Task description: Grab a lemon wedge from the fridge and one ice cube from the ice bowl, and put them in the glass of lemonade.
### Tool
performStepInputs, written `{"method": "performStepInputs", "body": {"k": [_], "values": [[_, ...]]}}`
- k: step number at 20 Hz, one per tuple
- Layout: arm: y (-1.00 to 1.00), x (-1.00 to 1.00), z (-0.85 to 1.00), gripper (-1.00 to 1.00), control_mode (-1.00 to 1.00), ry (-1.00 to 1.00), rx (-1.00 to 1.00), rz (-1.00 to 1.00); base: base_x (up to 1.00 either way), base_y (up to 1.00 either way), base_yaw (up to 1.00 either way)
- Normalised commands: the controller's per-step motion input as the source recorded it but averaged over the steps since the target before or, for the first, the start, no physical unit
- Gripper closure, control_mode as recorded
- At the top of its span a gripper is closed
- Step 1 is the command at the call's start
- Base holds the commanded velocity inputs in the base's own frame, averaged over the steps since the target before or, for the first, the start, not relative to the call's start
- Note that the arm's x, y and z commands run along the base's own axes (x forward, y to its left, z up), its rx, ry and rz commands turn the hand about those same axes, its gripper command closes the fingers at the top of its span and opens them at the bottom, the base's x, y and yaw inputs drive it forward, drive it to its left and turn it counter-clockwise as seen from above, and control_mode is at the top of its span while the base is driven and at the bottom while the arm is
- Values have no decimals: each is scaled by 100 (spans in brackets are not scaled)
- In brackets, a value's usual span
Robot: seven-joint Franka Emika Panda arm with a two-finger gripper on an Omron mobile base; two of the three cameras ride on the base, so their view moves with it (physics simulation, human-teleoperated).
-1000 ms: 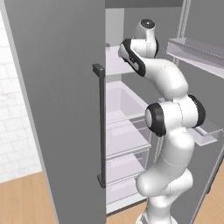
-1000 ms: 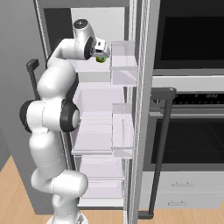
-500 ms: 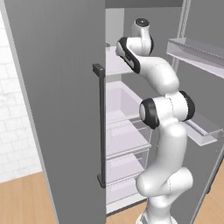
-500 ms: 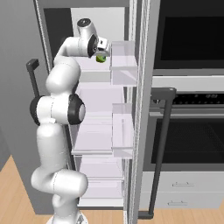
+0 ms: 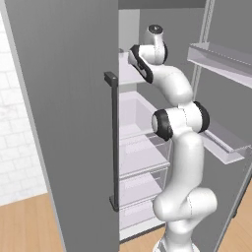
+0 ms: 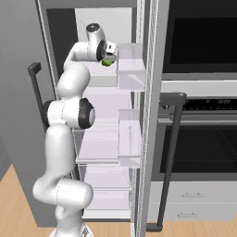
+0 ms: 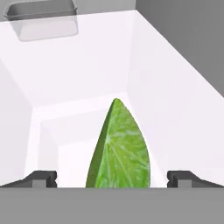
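Inside the open fridge [image 6: 149, 115], above its upper white shelf, the claw [image 7: 112, 177] stands wide around the lemon wedge [image 7: 119, 148], fingertips apart from it.

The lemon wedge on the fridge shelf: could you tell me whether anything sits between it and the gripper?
Nothing visible does. In the hand view the lemon wedge lies directly between the open gripper fingertips, with bare white fridge shelf around it. The right base view shows the gripper right at the wedge.

My arm [image 5: 179, 162] is looking all glossy white, chunky rounded segments with dark bands ringing the joints. My fingertips [image 7: 41, 178] are showing up small, dark and blocky, and there's a grey cap topping my wrist.
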Motion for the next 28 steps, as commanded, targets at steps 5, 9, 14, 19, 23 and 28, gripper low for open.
{"method": "performStepInputs", "body": {"k": [5,9,14,19,23,28], "values": [[0,18,5,-100,-100,0,0,0,0,0,0],[0,0,-6,-100,-100,5,0,0,0,0,0],[0,-1,-29,-100,-100,11,0,0,0,0,0],[0,0,-15,-100,-100,1,0,0,0,0,0],[0,0,0,100,-100,0,0,0,0,0,0],[0,0,0,100,-100,0,0,0,0,0,0]]}}
